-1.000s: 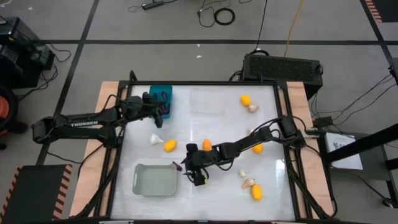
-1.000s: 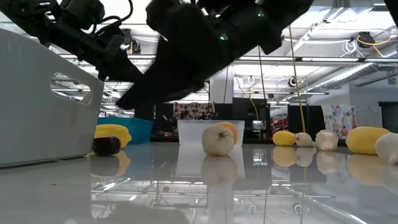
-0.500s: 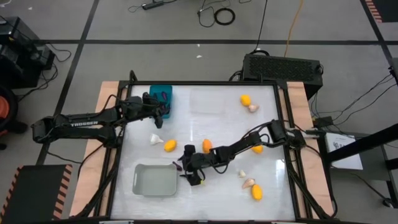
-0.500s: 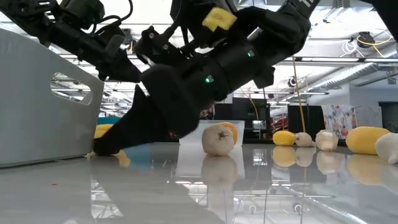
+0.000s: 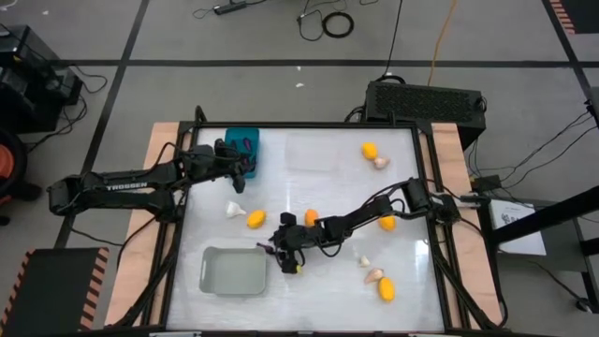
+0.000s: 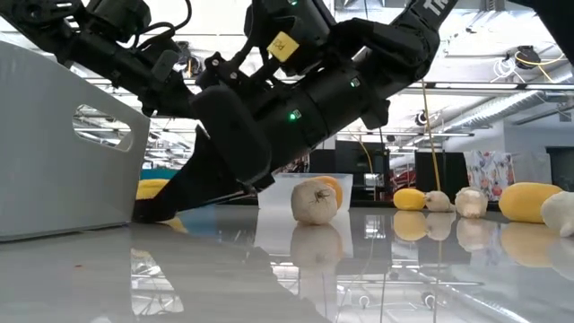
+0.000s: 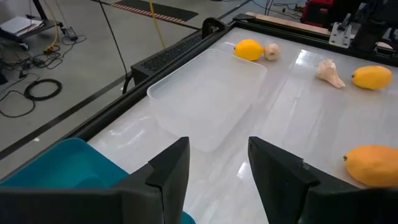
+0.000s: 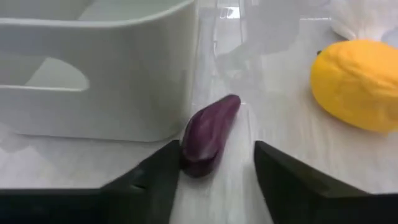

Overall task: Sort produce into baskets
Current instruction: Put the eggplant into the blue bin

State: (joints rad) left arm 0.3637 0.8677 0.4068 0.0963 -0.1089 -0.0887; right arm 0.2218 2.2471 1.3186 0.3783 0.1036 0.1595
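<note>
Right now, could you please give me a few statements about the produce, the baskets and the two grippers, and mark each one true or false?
1. The right gripper has its fingers on either side of a purple eggplant lying on the table. True.
2. The eggplant lies inside the grey basket. False: it lies on the table just outside the basket's wall.
3. The left gripper holds a yellow piece. False: nothing shows between its fingers, and it hangs by the teal basket.
4. The clear basket has no produce in it. True.
5. A yellow piece and a garlic bulb lie side by side near the table's far edge. True.
</note>
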